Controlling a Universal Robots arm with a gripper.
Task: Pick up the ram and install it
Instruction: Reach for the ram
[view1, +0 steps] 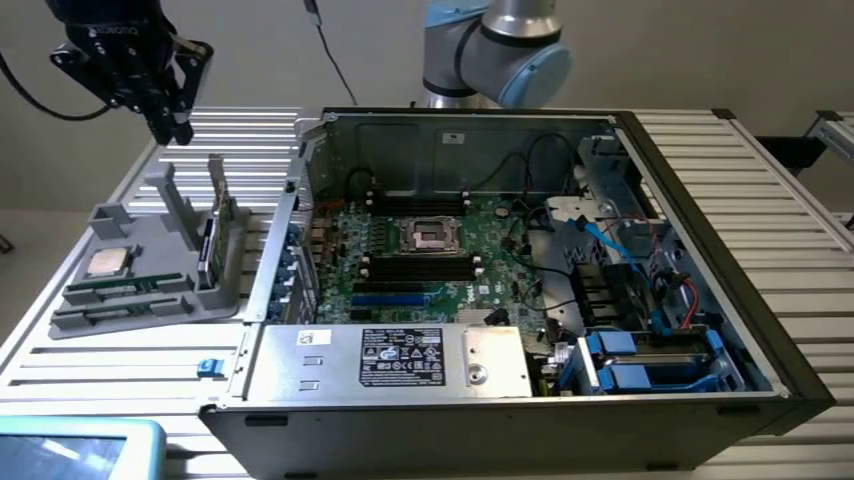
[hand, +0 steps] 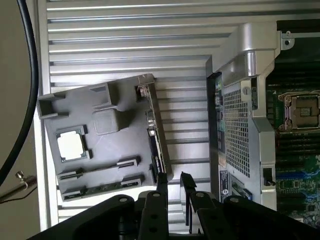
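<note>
A ram stick (view1: 210, 250) (hand: 153, 131) stands on edge in a slot along the side of a grey holder (view1: 160, 205) (hand: 115, 107) on the slatted table. A second green stick (view1: 123, 290) (hand: 100, 189) also stands on edge in the holder. My gripper (view1: 175, 128) (hand: 175, 192) hangs well above the holder's far end, apart from it. Its two dark fingers (hand: 162, 190) stand apart with nothing between them, so it is open. In the open computer case, the motherboard's black slots (view1: 420, 266) lie just below the processor socket (view1: 430, 235).
A square silver processor (view1: 107, 262) (hand: 71, 146) sits in the holder. The case wall (view1: 287, 235) rises right beside the holder. A black cable (hand: 27, 75) hangs near the gripper. The arm's base (view1: 494, 50) stands behind the case; drive bays and cables fill the case's right side in the exterior view.
</note>
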